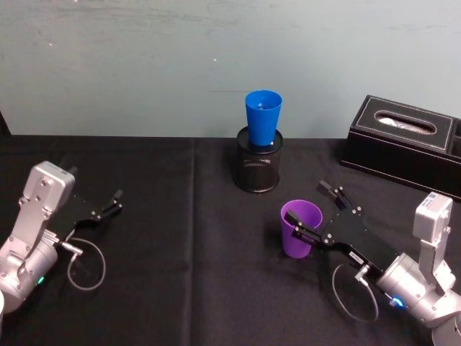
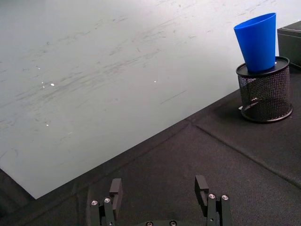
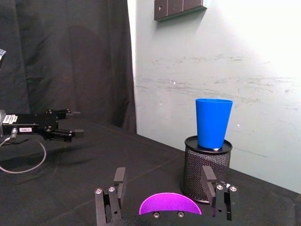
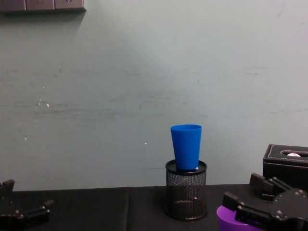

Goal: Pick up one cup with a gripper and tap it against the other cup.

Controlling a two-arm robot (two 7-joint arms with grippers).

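Note:
The short purple cup (image 1: 299, 238) stands upright on the black tablecloth at the front right. My right gripper (image 1: 310, 203) is open, its fingers reaching over and beside the cup's rim; in the right wrist view the purple cup (image 3: 170, 205) sits low between the two fingers (image 3: 120, 179). The tall blue cup (image 1: 263, 115) stands upright on top of an upturned black mesh pen holder (image 1: 259, 169) at the middle back, apart from the purple cup. My left gripper (image 1: 108, 204) rests open and empty at the far left, also seen as the left gripper (image 2: 159, 186).
A black tissue box (image 1: 403, 144) sits at the back right, behind the right arm. A grey-green wall (image 4: 120, 96) rises behind the table. Loose cables loop beside both arms on the cloth (image 1: 180, 274).

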